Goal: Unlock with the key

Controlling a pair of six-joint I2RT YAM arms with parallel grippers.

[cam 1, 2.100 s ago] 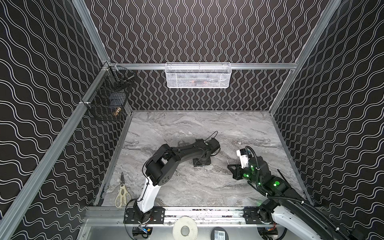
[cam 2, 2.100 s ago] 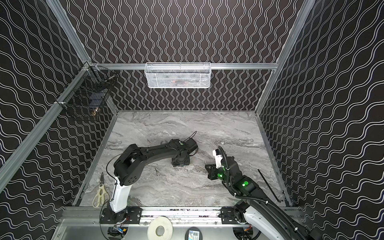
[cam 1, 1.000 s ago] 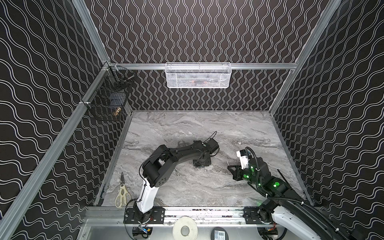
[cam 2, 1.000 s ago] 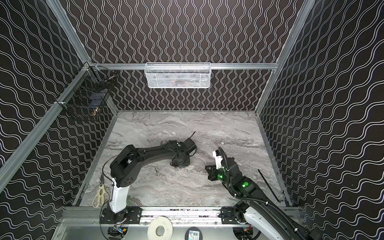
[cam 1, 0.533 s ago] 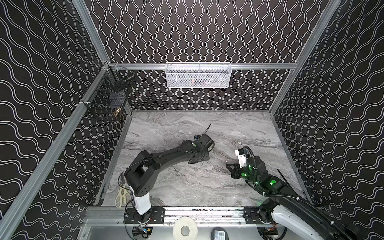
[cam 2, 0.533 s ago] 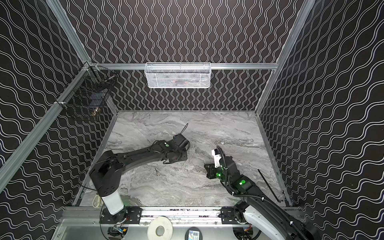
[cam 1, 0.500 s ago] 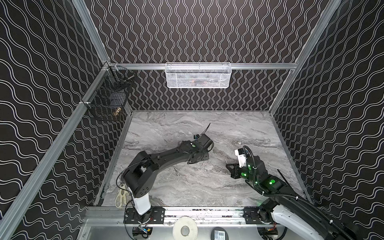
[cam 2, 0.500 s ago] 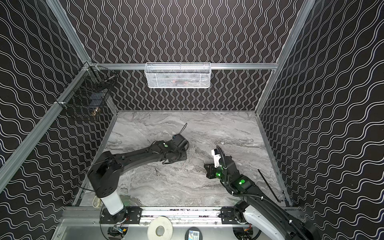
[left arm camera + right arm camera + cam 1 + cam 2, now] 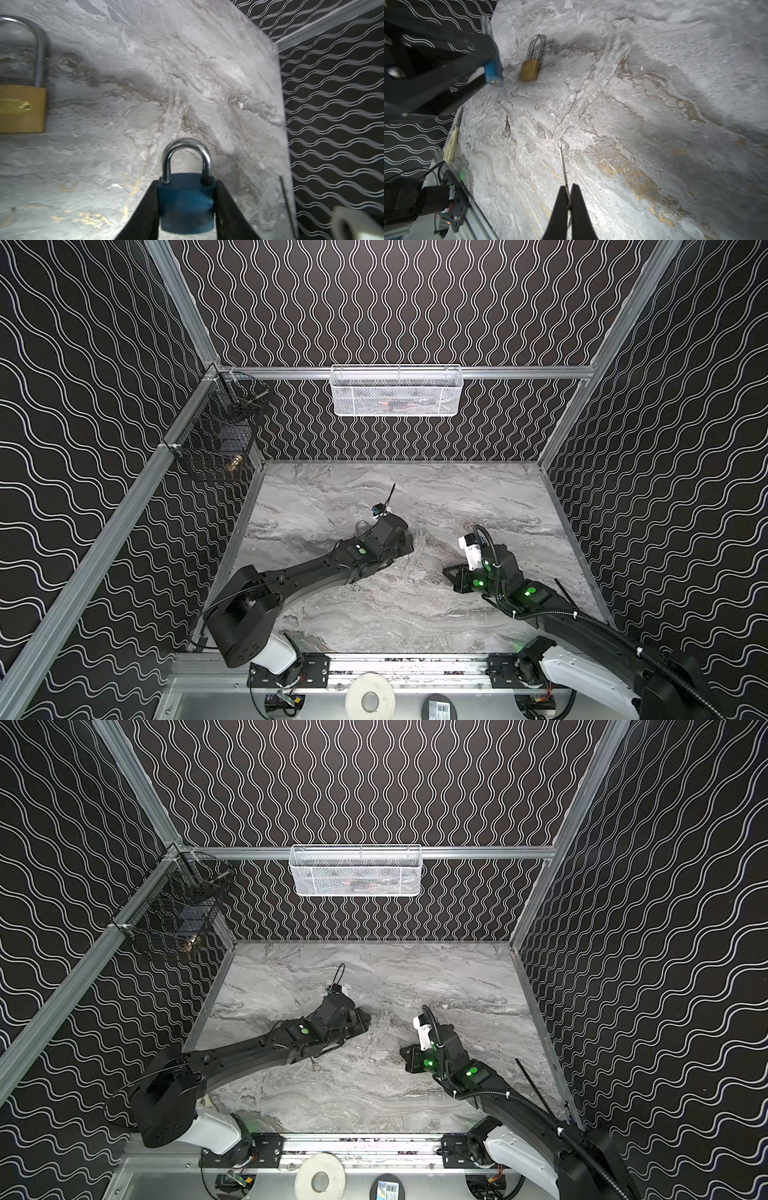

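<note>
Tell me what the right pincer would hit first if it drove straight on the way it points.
Probably bare tabletop: the right pincer, shut on the key, aims across open marble. Farther along, its line runs close by the brass padlock; depth is unclear.

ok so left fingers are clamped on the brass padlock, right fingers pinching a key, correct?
No. The left wrist view shows the left fingers clamped on the blue padlock; the brass padlock lies free on the table. The right fingers are pinching a key, as you said.
</note>
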